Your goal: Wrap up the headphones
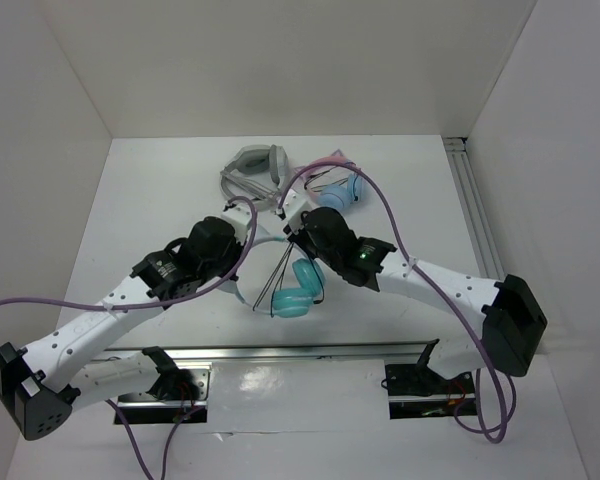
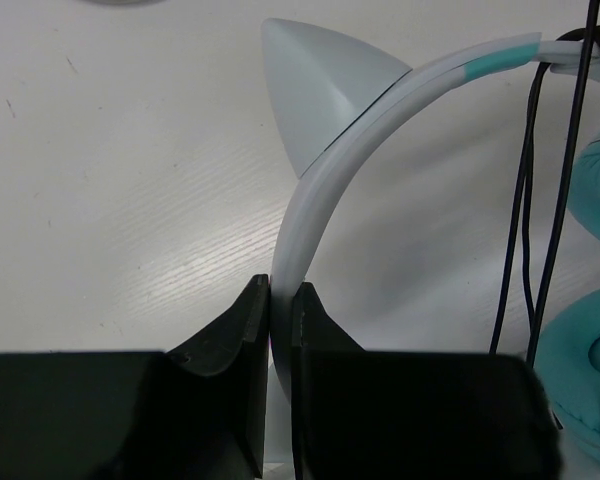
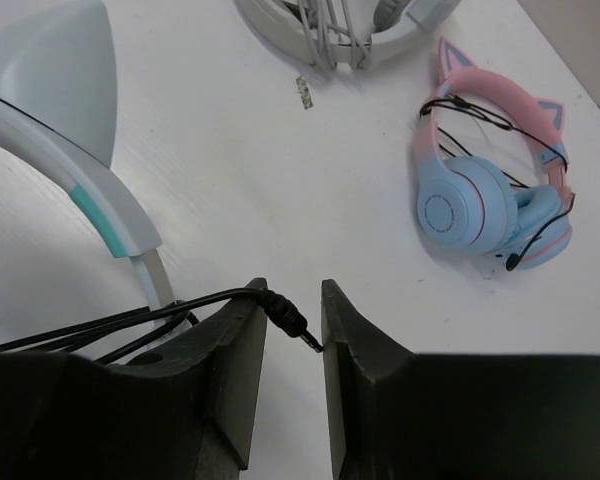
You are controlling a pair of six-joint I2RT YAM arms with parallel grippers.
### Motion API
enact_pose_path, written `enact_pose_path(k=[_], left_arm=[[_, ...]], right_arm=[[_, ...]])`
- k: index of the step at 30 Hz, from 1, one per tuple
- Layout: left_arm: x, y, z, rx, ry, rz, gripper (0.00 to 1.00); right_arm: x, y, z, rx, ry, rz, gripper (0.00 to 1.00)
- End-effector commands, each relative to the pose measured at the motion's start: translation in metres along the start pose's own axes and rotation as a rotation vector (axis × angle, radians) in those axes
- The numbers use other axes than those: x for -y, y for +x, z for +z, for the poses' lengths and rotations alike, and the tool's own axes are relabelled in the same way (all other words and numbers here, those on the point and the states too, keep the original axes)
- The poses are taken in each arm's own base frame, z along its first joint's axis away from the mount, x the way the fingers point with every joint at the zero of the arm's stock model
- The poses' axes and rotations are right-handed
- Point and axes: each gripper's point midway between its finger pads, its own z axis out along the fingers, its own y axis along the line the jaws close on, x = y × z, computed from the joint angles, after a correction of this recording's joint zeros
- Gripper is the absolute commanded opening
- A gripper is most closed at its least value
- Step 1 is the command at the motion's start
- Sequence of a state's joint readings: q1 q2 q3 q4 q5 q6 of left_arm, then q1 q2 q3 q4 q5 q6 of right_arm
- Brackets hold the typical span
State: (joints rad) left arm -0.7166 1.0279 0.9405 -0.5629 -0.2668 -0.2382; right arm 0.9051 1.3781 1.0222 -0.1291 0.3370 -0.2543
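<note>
The headphones [image 1: 298, 290] are held up above mid-table, teal ear cups stacked, pale headband [image 2: 330, 180] arching up with a cat ear [image 2: 315, 80]. My left gripper [image 2: 280, 285] is shut on the headband, which passes straight between its fingers; from above, the left gripper [image 1: 242, 232] sits at the band's left end. The thin black cable [image 2: 525, 200] hangs in loops over the band by the cups. My right gripper [image 3: 290, 290] stands open well above the table, jaws apart, with the cable's plug [image 3: 285, 312] lying slantwise in the gap, tip against the right finger. Seen from above, the right gripper [image 1: 298, 225] is right of the left one.
Grey headphones [image 1: 252, 170] lie at the back, also visible in the right wrist view as grey headphones [image 3: 330, 25]. Pink-banded light-blue headphones [image 1: 338, 185] lie beside them, cable wrapped round the band [image 3: 490, 190]. White walls enclose the table; a metal rail [image 1: 475, 210] runs along the right side.
</note>
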Motion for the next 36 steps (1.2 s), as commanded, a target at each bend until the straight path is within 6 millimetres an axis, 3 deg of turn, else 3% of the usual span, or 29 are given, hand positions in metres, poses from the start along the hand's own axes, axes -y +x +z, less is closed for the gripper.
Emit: enact_pose_path(k=[1,4,8,9,10,12,14,22,28,32,34,35,36], left_arm=[[0.004,0.020,-0.010,-0.081,0.037,0.058,0.00],[0.004,0.018,-0.009,-0.083,0.037,0.058,0.00],[0.000,0.019,-0.006,-0.092,0.015,0.044,0.00],[-0.003,0.019,-0.005,-0.092,0.007,0.037,0.00],[-0.003,0.019,-0.005,-0.092,0.007,0.037,0.00],[-0.010,0.020,-0.002,-0.103,-0.014,0.013,0.00],[-0.012,0.022,0.001,-0.116,-0.018,0.004,0.00],[-0.022,0.019,0.005,-0.112,-0.031,-0.036,0.00],[-0.034,0.021,0.013,-0.136,-0.101,-0.074,0.00],[-0.055,0.020,0.013,-0.126,-0.194,-0.162,0.00],[-0.067,0.020,0.013,-0.120,-0.244,-0.198,0.00],[-0.071,0.020,0.013,-0.116,-0.264,-0.226,0.00],[-0.076,0.020,0.012,-0.115,-0.281,-0.233,0.00]], right_arm=[[0.053,-0.007,0.006,0.002,0.203,0.054,0.35],[0.056,-0.001,0.008,-0.008,0.195,0.068,0.36],[0.058,0.006,0.016,-0.031,0.187,0.079,0.45],[0.057,0.008,0.015,-0.038,0.185,0.085,0.67],[0.059,0.009,0.016,-0.039,0.181,0.090,0.75],[0.059,0.005,0.016,-0.033,0.173,0.100,0.76],[0.069,0.000,0.011,-0.011,0.176,0.128,0.91],[0.085,-0.016,-0.004,0.049,0.193,0.205,0.97],[0.101,-0.053,-0.036,0.142,0.226,0.346,0.99],[0.081,-0.067,-0.058,0.196,0.092,0.476,0.99],[0.070,-0.058,-0.063,0.191,0.056,0.518,0.99],[0.063,-0.065,-0.074,0.234,0.018,0.555,0.99],[0.057,-0.055,-0.074,0.222,0.003,0.569,0.99]])
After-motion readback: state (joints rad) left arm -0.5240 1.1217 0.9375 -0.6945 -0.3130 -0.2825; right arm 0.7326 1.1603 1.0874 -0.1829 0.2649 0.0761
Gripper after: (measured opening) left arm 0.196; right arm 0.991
